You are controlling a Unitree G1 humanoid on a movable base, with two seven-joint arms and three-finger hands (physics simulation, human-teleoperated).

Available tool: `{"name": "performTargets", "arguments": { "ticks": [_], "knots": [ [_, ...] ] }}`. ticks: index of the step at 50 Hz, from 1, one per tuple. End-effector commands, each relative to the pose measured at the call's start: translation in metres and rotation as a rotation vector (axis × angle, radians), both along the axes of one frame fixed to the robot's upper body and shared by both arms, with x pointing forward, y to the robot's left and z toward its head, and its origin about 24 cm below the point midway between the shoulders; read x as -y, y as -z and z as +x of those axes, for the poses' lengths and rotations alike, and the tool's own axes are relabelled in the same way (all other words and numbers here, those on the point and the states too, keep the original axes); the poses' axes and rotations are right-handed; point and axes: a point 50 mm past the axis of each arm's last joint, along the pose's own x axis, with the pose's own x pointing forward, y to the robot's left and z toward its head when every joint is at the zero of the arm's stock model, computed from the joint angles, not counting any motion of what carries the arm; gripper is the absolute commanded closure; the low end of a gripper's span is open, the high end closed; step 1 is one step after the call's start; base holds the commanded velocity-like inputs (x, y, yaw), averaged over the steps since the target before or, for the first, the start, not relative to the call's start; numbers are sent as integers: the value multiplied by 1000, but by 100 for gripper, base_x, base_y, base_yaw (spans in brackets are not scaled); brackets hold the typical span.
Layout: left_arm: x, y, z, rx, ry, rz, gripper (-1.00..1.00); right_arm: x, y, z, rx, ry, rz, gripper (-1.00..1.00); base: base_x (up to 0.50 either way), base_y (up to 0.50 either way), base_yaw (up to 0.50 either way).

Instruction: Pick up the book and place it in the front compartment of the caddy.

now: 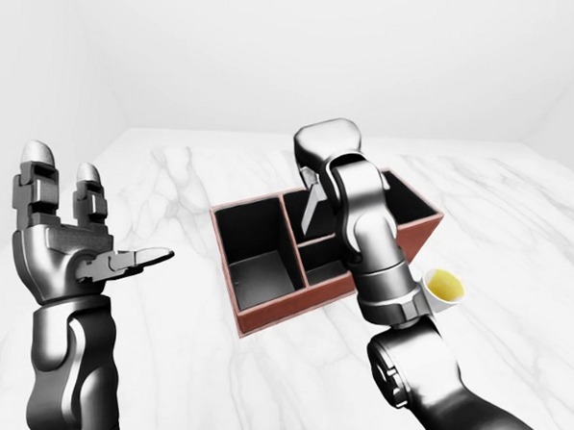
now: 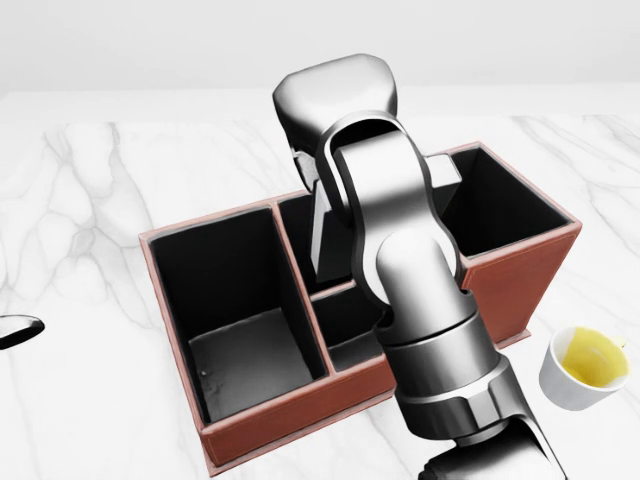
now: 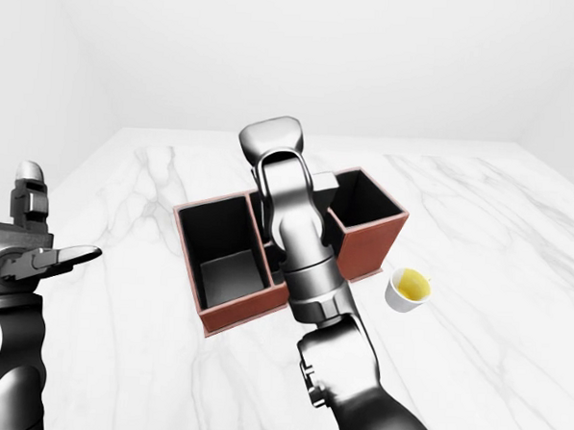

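Note:
The red-brown caddy point(image 2: 250, 435) with black compartments stands on the marble table. My right arm reaches over its middle, and my right hand point(image 2: 318, 165) is shut on the grey book point(image 2: 322, 232). The book hangs tilted, with its lower end down in the middle section, in the compartment nearer the top of the head view. The forearm hides most of the fingers and the book's middle; one book corner point(image 2: 446, 168) shows to the arm's right. My left hand point(image 1: 103, 239) is open and raised, empty, at the left of the left-eye view, away from the caddy.
A white cup point(image 2: 588, 368) of yellow liquid stands on the table just right of the caddy's lower right corner. The marble table point(image 2: 90, 200) spreads all around. A dark sliver of my left hand point(image 2: 16, 331) shows at the head view's left edge.

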Motion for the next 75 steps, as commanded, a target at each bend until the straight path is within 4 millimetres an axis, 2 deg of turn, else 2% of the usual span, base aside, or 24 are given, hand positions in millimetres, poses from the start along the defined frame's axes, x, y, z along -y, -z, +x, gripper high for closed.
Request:
{"name": "performTargets", "arguments": {
  "ticks": [1,15,40,55,64,75],
  "knots": [
    [1,1,0,-2,5,3,-100,-4,4,12,-61,-1,-30,100,0,0,0],
    [3,1,0,-6,10,9,-100,-4,10,26,-140,8,-64,100,0,0,0],
    [5,3,0,-12,18,12,-100,-17,7,33,-204,-34,-55,100,0,0,0],
    [8,5,-1,-18,25,18,-100,-10,21,38,-231,28,-142,100,0,0,0],
    [10,8,0,-29,33,23,-100,-6,19,40,-216,61,-177,100,0,0,0],
    [12,8,-1,-30,38,28,-100,-6,-1,44,-91,49,-168,100,0,0,0]
  ]
}}
